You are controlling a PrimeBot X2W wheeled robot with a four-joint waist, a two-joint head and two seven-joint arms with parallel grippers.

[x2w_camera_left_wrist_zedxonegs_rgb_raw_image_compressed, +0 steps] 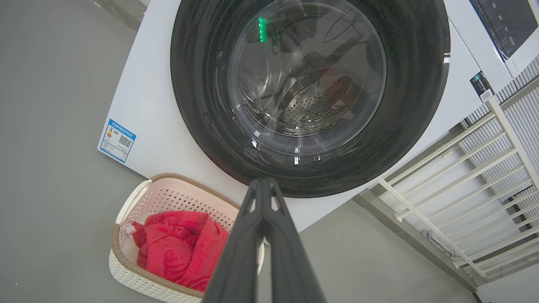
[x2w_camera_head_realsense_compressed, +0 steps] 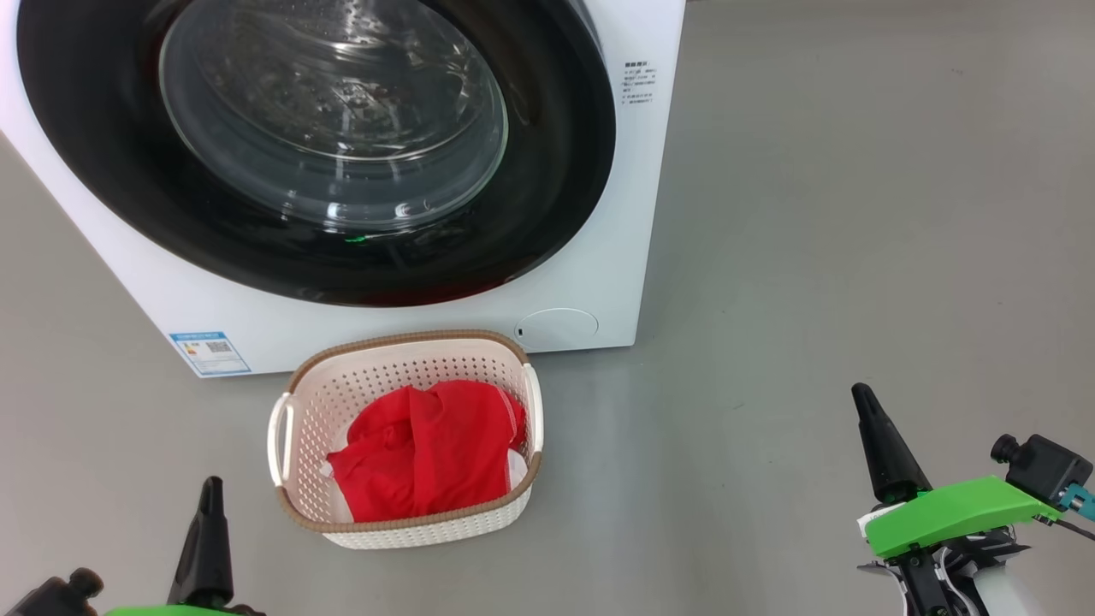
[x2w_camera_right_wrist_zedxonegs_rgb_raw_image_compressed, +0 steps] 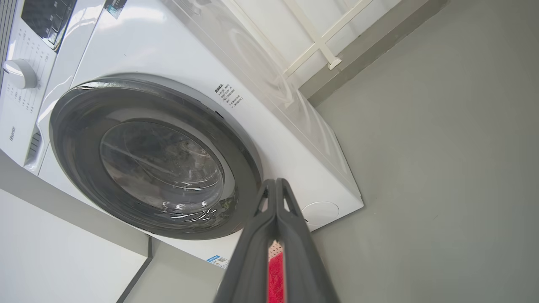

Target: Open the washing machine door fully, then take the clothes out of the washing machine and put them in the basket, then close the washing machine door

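Plainly, clothes (x2w_camera_head_realsense_compressed: 428,453) lie in basket (x2w_camera_head_realsense_compressed: 385,381), untouched by jaws.

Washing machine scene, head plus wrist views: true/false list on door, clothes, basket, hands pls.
1. The washing machine door is shut. True.
2. The clothes are inside the washing machine. False: they lie in the basket.
3. The basket stands on the floor in front of the washing machine. True.
4. The left hand grips the clothes. False: its fingers are closed on nothing, off to the basket's side.
5. The right hand is shut and empty. True.
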